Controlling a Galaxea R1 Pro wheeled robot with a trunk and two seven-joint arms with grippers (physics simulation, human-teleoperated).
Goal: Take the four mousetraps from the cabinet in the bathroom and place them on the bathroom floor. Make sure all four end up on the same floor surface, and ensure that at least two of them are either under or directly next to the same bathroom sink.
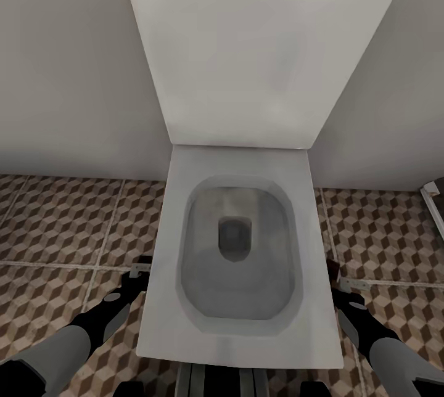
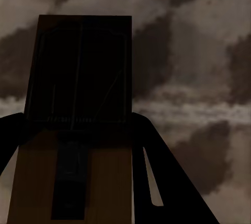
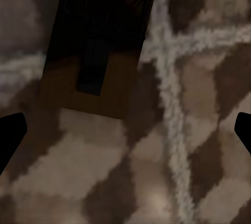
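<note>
Between the dark fingers of my left gripper [image 2: 78, 125] sits a tan mousetrap [image 2: 78, 78] with dark wire, and the gripper is shut on it just above the cube-patterned bathroom floor [image 2: 198, 78]. My right gripper [image 3: 125, 132] is open, its fingertips wide apart. Past them a second mousetrap [image 3: 99, 41] lies flat on the floor [image 3: 172, 172] beside a pale grout cross. From the head camera, the left gripper [image 1: 140, 269] and right gripper [image 1: 338, 277] hang low over the tiles [image 1: 61, 218] on either side of a white toilet. The cabinet and sink are out of view.
A white toilet [image 1: 240, 163] with its lid up stands against the pale wall, directly between my two arms. A white-edged frame [image 1: 435, 200] pokes in at the right edge. Bare patterned tile stretches to the left and right of the toilet.
</note>
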